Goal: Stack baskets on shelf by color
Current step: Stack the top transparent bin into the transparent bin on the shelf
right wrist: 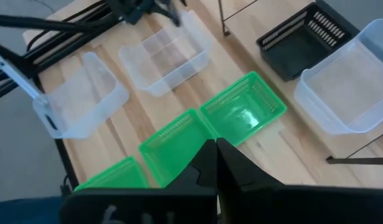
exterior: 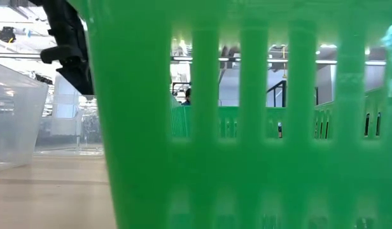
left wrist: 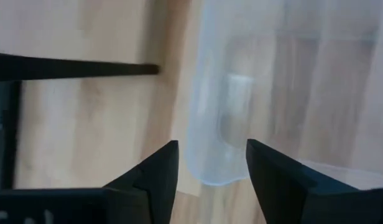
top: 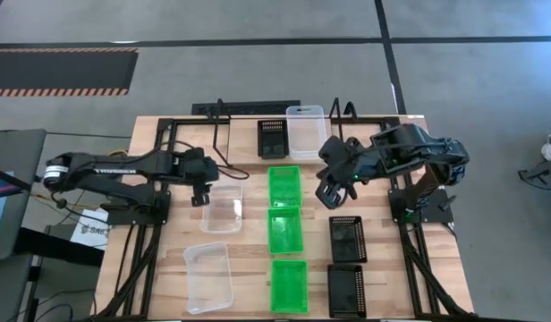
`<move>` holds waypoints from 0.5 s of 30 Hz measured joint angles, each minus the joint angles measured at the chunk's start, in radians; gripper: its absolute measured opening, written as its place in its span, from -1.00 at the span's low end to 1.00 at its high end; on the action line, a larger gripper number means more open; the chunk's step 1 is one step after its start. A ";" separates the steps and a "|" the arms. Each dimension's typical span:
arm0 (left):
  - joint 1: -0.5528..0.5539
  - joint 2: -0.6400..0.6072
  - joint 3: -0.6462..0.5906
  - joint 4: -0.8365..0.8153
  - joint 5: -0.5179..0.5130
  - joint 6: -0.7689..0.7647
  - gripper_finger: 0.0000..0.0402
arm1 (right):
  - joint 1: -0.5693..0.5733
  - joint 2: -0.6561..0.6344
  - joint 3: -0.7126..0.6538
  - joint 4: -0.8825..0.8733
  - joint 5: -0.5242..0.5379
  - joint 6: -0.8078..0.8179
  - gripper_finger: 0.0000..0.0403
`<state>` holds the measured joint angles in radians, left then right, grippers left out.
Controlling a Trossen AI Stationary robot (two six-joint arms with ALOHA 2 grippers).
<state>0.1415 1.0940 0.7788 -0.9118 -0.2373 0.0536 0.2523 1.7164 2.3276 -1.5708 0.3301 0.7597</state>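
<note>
The left hand [left wrist: 210,180], fingers apart, hovers at the rim of a clear translucent plastic basket [top: 223,207] on the wooden desk [top: 168,259], while the right hand [top: 334,190], fingers together and empty, hangs near the shelf. Only one black mesh basket [top: 274,139] and one clear basket [top: 306,131] sit on the raised wooden shelf [top: 258,121]. Judging by this, seven remain on the desk, long axes running front to back: two clear, three bright green baskets [top: 285,230], two black mesh trays [top: 347,264].
</note>
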 joint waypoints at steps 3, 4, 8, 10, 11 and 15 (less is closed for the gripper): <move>0.031 0.044 0.000 -0.008 -0.001 0.026 -0.13 | 0.024 0.000 0.000 0.000 0.000 0.002 -0.94; 0.042 0.058 0.000 -0.009 -0.008 0.034 -0.13 | 0.032 0.000 0.000 0.000 0.000 0.002 -0.94; 0.086 0.107 0.000 0.005 -0.015 0.057 -0.13 | 0.058 0.000 0.000 0.001 0.001 0.003 -0.94; 0.102 0.127 0.000 0.021 0.014 0.065 -0.13 | 0.067 0.000 0.000 0.001 0.002 0.003 -0.94; 0.109 0.139 0.000 0.030 0.040 0.072 -0.13 | 0.070 0.000 0.000 0.002 0.002 0.003 -0.94; 0.125 0.195 0.000 0.053 0.111 0.083 -0.13 | 0.076 0.000 0.000 0.002 0.005 0.003 -0.95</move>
<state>0.2667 1.2888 0.7788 -0.8584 -0.1267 0.1363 0.3284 1.7164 2.3276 -1.5684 0.3349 0.7624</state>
